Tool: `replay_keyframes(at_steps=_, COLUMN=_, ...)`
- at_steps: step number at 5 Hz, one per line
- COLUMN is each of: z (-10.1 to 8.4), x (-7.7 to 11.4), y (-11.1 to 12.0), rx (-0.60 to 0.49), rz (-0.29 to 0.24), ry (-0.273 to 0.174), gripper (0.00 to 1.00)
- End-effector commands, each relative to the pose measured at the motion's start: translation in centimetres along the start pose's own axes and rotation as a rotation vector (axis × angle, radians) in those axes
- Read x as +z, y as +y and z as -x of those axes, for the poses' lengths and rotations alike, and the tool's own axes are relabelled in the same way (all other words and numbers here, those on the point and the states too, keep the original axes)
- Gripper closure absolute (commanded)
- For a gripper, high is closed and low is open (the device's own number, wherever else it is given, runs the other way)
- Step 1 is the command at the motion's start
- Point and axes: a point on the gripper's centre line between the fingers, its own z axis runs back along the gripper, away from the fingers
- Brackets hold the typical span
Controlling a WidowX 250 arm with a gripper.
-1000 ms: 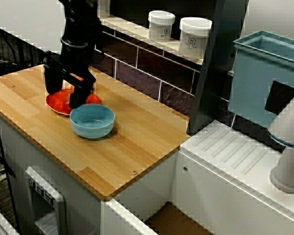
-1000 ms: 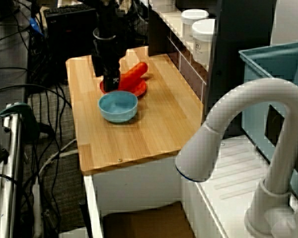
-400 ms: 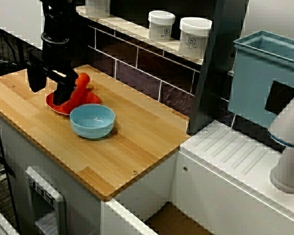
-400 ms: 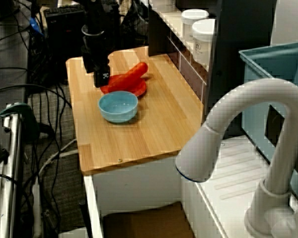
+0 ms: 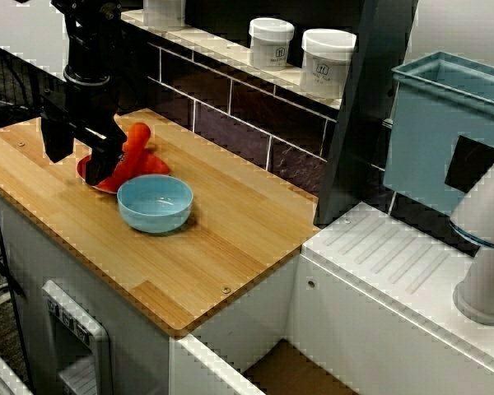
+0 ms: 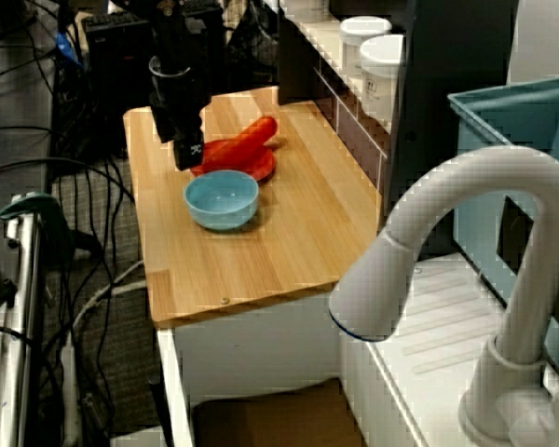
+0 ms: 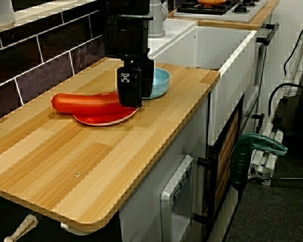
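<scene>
Because the long pale wooden countertop [image 5: 222, 239] carries everything, I take the flat round red plate [image 7: 103, 117] on it as my mark. My black two-fingered gripper [image 5: 76, 164] hangs just above that plate's outer rim, fingers spread, with nothing between them. The round light-blue bowl [image 5: 155, 202] sits just beside the plate, apart from my fingers. The long red-orange sausage [image 7: 86, 103] lies across the plate, one end overhanging. I judge any move here should be slow and level, so no finger clips the rim or rolls the sausage.
</scene>
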Motion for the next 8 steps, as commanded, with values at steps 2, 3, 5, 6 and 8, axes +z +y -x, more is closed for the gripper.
replay_keyframes(at_steps=2, z=-0.4, x=0.4, y=-1.4, rx=0.006, rz=-0.009, ry=-0.037, gripper=0.00)
replay_keyframes(at_steps=3, z=-0.6, x=0.5, y=-2.3, rx=0.005, rz=-0.009, ry=-0.036, gripper=0.00)
replay_keyframes(at_steps=5, z=-0.4, x=1.0, y=-4.2, rx=-0.010, rz=-0.007, ry=-0.027, gripper=0.00)
replay_keyframes(at_steps=6, z=-0.3, x=1.3, y=-4.9, rx=-0.025, rz=-0.002, ry=-0.016, gripper=0.00)
replay_keyframes(at_steps=8, z=0.3, x=1.8, y=-5.5, rx=-0.040, rz=0.011, ry=-0.008, gripper=0.00)
